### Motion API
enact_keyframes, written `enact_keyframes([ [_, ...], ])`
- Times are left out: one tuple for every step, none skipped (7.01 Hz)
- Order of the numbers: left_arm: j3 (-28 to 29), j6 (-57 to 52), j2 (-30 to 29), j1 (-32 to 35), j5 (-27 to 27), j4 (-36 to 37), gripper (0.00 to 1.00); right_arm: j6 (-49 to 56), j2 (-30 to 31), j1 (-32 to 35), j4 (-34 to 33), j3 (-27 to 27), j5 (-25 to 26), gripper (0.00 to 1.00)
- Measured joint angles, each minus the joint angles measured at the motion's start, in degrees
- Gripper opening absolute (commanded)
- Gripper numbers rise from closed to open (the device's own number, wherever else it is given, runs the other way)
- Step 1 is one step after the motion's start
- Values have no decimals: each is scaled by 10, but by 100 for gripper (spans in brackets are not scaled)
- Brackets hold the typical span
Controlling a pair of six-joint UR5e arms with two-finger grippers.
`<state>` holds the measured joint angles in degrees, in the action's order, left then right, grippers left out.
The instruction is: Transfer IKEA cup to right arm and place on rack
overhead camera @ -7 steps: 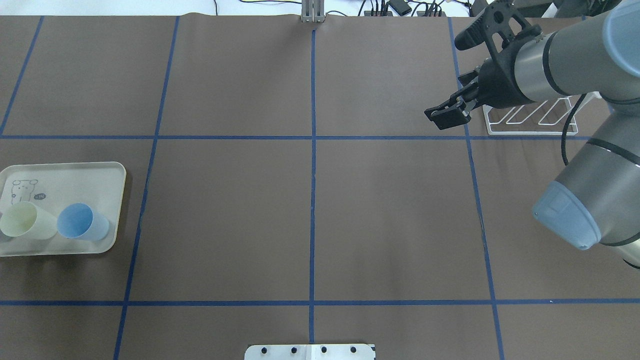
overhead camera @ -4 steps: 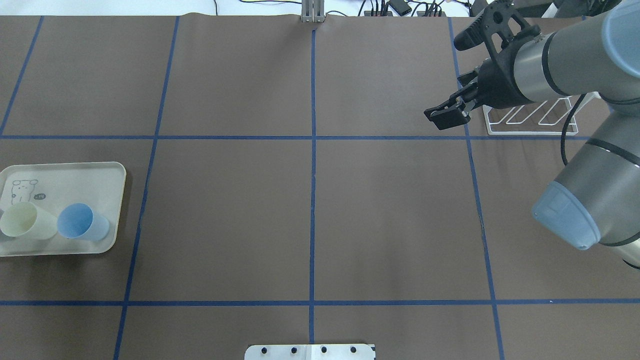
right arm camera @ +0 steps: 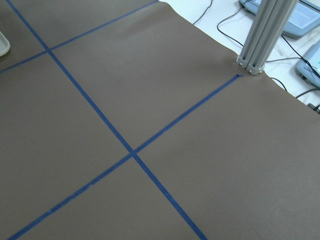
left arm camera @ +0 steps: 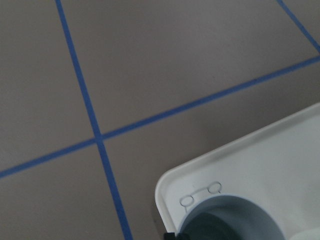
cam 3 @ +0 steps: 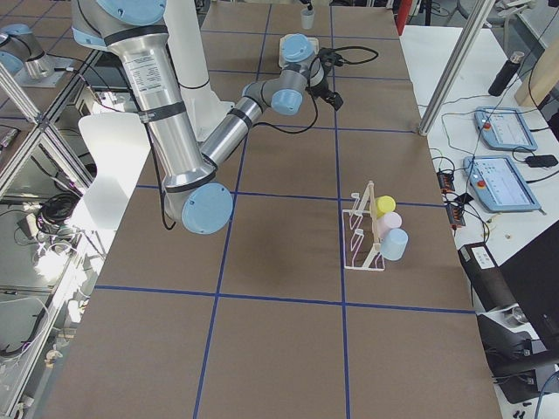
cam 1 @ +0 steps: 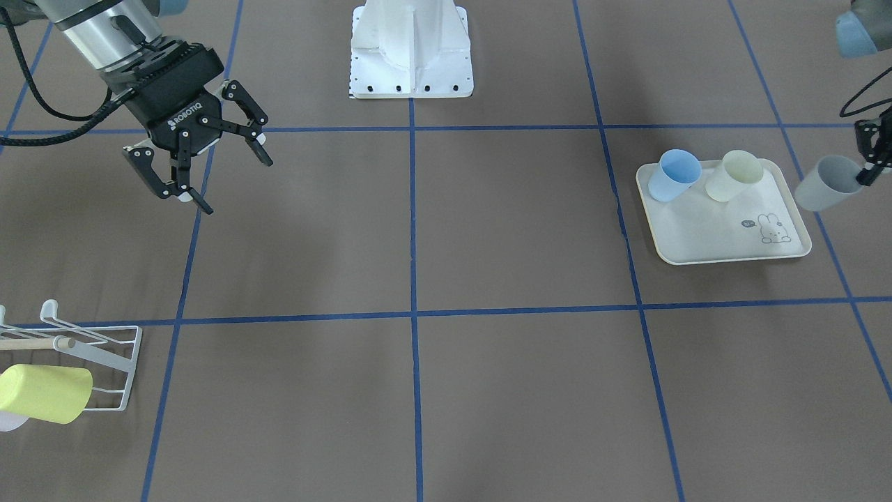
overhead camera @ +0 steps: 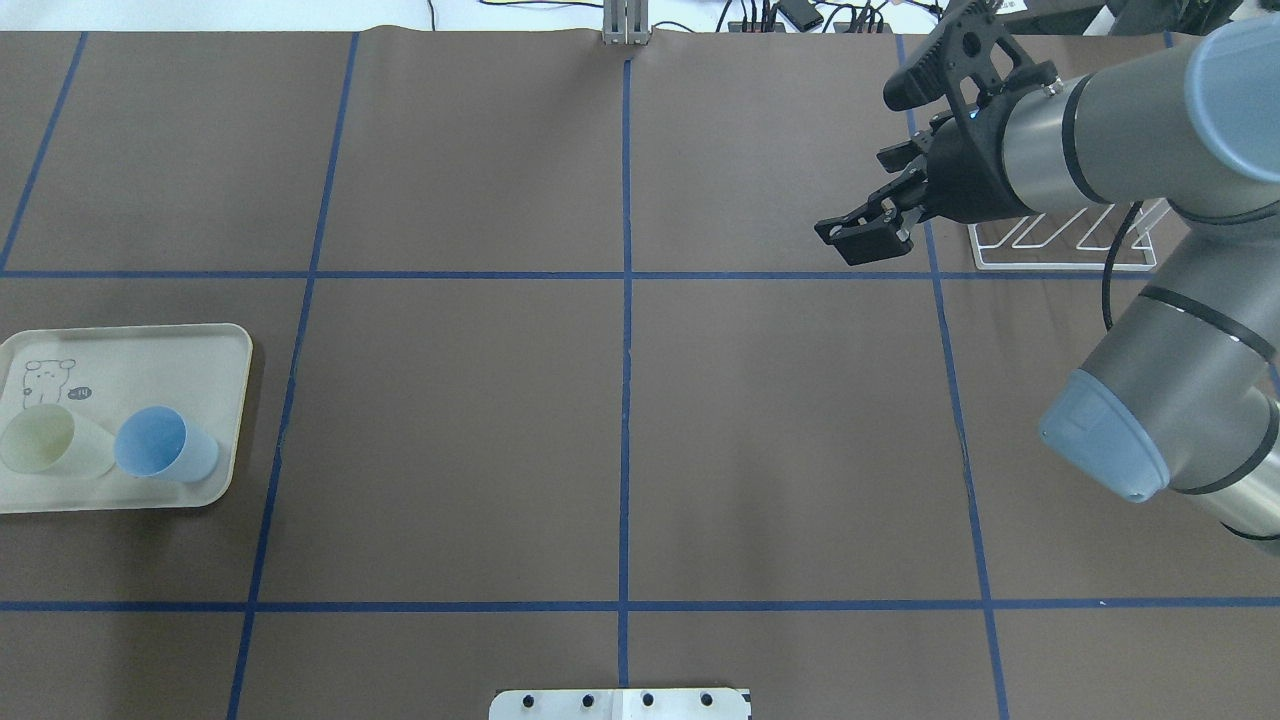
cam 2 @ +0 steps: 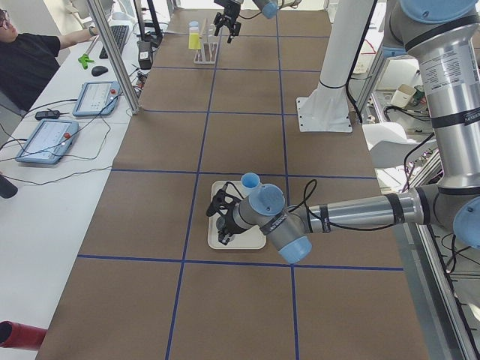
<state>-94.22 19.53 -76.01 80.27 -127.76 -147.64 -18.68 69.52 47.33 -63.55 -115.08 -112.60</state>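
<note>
At the far left a white wire rack (cam 1: 94, 352) with a wooden rod carries a yellow-green plastic cup (cam 1: 45, 394). The right gripper (cam 1: 230, 180) hangs with its fingers spread wide. A cream rabbit-print tray (cam 1: 725, 244) holds a blue cup (cam 1: 674, 174) and a pale cream cup (cam 1: 732, 174). Just beside it, the left gripper (cam 1: 867, 171) pinches the rim of the tilted grey plastic cup (cam 1: 826, 183).
</note>
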Motion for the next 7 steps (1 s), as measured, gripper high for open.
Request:
enact_keyframes([
  [-13, -3, -42, 39, -38, 60, 0, 0, 1, -13, 55, 16, 0, 99],
  [-30, 19, -81, 62, -83, 113, 0, 0, 1, -25, 103, 27, 1, 99],
  [-53, 91, -116, 71, -123, 146, 0, 0, 1, -40, 151, 38, 6, 99],
  [-81, 193, -146, 72, -151, 157, 0, -3, -2, -57, 189, 46, 20, 99],
  [-111, 297, -175, 69, -176, 158, 0, -11, -15, -75, 210, 49, 40, 99],
  [-141, 391, -202, 55, -201, 157, 0, -16, -35, -93, 218, 51, 58, 99],
  [-170, 477, -228, 26, -216, 155, 0, -20, -52, -110, 221, 52, 74, 98],
])
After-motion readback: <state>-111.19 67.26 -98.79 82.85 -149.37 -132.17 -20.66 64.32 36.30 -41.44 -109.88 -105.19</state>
